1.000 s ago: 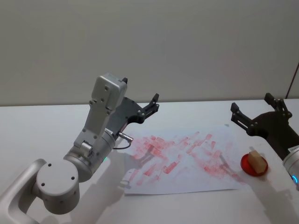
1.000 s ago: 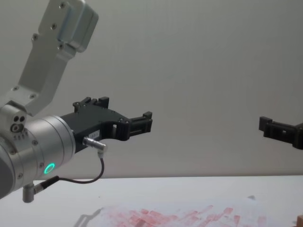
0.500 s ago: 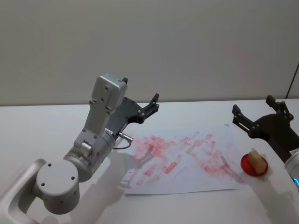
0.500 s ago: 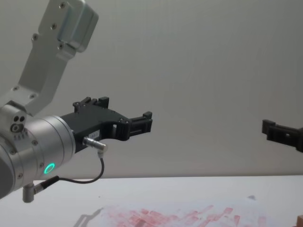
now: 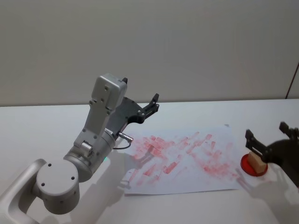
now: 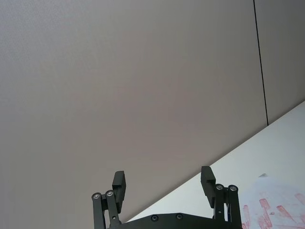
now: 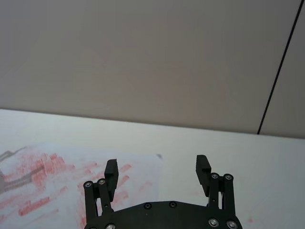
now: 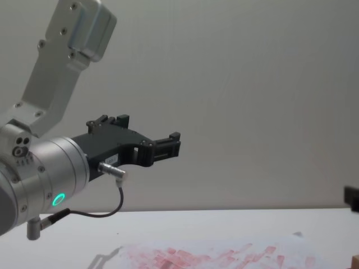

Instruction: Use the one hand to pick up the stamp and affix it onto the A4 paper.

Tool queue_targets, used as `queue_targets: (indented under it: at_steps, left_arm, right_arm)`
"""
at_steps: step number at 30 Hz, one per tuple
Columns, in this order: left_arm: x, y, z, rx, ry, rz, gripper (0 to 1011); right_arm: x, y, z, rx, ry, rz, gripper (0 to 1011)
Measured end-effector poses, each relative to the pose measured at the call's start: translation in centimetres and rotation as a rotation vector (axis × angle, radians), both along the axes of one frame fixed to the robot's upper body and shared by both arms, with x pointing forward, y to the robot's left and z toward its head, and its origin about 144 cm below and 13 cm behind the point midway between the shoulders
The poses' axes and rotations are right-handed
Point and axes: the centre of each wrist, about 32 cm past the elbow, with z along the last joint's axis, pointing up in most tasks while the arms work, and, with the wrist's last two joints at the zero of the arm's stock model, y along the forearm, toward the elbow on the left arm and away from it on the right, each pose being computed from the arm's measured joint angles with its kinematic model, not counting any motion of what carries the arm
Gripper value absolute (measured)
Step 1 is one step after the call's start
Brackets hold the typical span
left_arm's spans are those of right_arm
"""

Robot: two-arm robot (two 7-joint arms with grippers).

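Now my right fingers (image 5: 252, 141), spread wide over the stamp (image 5: 254, 160), may topple it if I descend off-centre; left fingers (image 5: 152, 102) idle, wide, raised.

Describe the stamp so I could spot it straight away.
Ignore the raised left gripper and start at the A4 paper covered in red prints. Go to its right edge, on the robot's right, where a small round red dish sits. The stamp is the pale brown wooden block in that dish, next to the open right gripper; nothing else there is wood.
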Motion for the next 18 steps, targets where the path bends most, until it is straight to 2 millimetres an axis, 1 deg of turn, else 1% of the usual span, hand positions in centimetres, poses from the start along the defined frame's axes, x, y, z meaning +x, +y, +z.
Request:
queue_targets:
  at_steps: [3, 7, 18]
  left_arm:
    - [0.0, 0.0, 0.0, 0.000, 0.000, 0.000, 1001]
    - [0.0, 0.0, 0.0, 0.000, 0.000, 0.000, 1001]
    - [0.0, 0.0, 0.0, 0.000, 0.000, 0.000, 1001]
  right_arm:
    - [-0.8, -0.2, -0.2, -0.011, 0.042, -0.014, 1001]
    - [-1.2, -0.4, -0.3, -0.023, 0.084, -0.026, 1001]
    - [-1.6, -0.5, -0.5, -0.062, 0.184, -0.038, 1001]
